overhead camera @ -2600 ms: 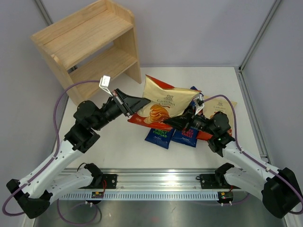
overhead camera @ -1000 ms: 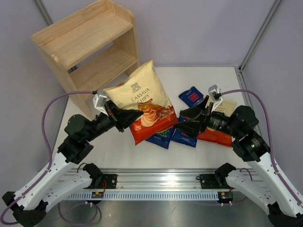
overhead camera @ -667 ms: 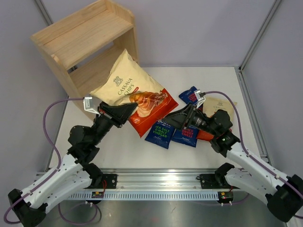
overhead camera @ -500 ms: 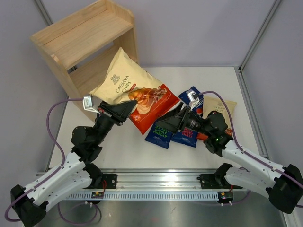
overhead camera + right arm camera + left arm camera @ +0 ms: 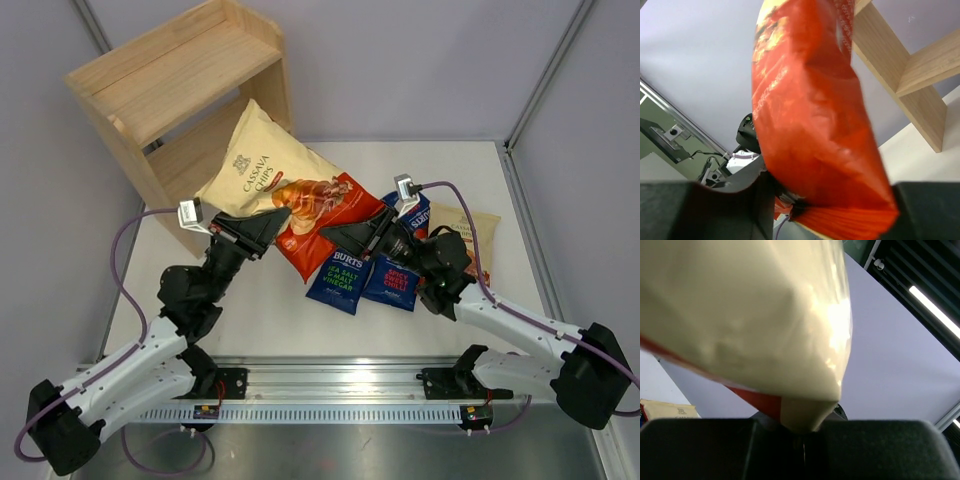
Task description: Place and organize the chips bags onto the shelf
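Cassava Chips bag (image 5: 285,185) is up off the table (image 5: 260,310), tilted. Its cream top corner reaches toward the lower tier of the shelf (image 5: 180,80), and its red bottom points back toward your right arm.

Left gripper (image 5: 275,222): clamped on the bag. In the left wrist view, a cream corner of the bag (image 5: 740,315) disappears between the two dark fingers (image 5: 715,450), which are drawn nearly together.

Right gripper (image 5: 345,235): at the bag's red bottom edge. In the right wrist view, the red hem (image 5: 815,125) fills the gap between the fingers (image 5: 700,210), which stand fairly wide apart. You cannot tell from this angle whether they are pinching it. A wooden side panel of the shelf (image 5: 900,65) shows behind the bag.

On the table, flat:
- green-accent Burts bag (image 5: 338,278) and red-accent Burts bag (image 5: 395,282), side by side just below the held bag.
- third Burts bag (image 5: 418,212), mostly hidden behind the right wrist.
- second Cassava Chips bag (image 5: 470,225), partly under the right arm near the right edge.

Both shelf tiers carry no bag.
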Robot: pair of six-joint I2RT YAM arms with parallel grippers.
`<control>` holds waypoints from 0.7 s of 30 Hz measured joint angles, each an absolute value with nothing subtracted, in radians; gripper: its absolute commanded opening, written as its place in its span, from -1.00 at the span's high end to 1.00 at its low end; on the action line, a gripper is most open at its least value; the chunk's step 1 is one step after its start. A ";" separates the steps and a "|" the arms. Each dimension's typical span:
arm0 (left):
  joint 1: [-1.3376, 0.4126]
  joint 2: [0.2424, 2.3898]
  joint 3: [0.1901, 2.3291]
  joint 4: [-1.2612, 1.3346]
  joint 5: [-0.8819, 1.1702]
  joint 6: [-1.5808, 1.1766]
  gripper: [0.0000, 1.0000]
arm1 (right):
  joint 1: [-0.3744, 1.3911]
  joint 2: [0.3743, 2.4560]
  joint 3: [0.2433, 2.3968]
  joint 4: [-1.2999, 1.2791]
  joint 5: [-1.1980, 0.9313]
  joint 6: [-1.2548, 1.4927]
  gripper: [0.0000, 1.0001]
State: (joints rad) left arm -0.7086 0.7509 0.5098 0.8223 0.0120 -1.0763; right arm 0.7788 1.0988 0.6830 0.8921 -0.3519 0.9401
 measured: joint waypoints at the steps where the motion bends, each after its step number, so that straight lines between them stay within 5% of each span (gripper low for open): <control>1: -0.709 0.745 0.510 0.809 0.010 -1.074 0.65 | 0.779 1.098 0.683 0.888 -0.352 0.936 0.39; 4: -0.709 0.697 0.510 0.741 0.011 -1.036 0.40 | 0.780 1.089 0.683 0.855 -0.356 0.913 0.63; 8: -0.702 0.596 0.517 0.613 0.002 -0.946 -0.04 | 0.783 1.043 0.682 0.774 -0.348 0.873 0.67; 10: -0.690 0.536 0.530 0.528 -0.030 -0.908 0.05 | 0.778 1.019 0.680 0.743 -0.340 0.865 0.69; 12: -0.669 0.474 0.564 0.391 -0.102 -0.867 0.35 | 0.760 1.007 0.680 0.722 -0.340 0.868 0.72; 15: -0.650 0.408 0.667 0.154 -0.255 -0.803 0.43 | 0.711 1.015 0.680 0.698 -0.346 0.889 0.74; 21: -0.646 0.415 0.952 -0.281 -0.490 -0.648 0.13 | 0.640 1.116 0.691 0.656 -0.360 0.955 0.74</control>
State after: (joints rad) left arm -0.6456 0.4152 0.9516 -0.2806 -0.4900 -0.6479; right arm 0.6403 1.1156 0.6910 0.6559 -0.3595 0.9550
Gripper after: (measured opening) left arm 0.412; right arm 0.392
